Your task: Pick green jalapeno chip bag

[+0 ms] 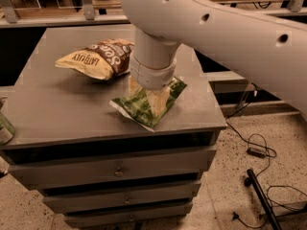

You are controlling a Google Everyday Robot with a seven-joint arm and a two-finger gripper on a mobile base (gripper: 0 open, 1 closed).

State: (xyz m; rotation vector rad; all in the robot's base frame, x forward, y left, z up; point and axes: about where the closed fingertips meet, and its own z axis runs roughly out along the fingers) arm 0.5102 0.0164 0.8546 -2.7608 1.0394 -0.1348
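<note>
**So, gripper's right on the green bag**

The green jalapeno chip bag point(144, 110) lies flat near the bench's point(62, 104) front-right corner. The gripper point(147, 91) is over its middle; can't tell its state. The bag looks light, crinkly and slippery, so I'd pinch it mid-bag.

Arm point(225, 28): 1 thick, smooth, off-white tube running from the right edge to the upper centre of the frame, with 3 small dark round holes in its shell.
Wrist point(152, 66): off-white cylinder with 1 banded collar and thin seams.
Pincer point(147, 96): pale, at frame centre under the collar, mostly hidden.
</note>
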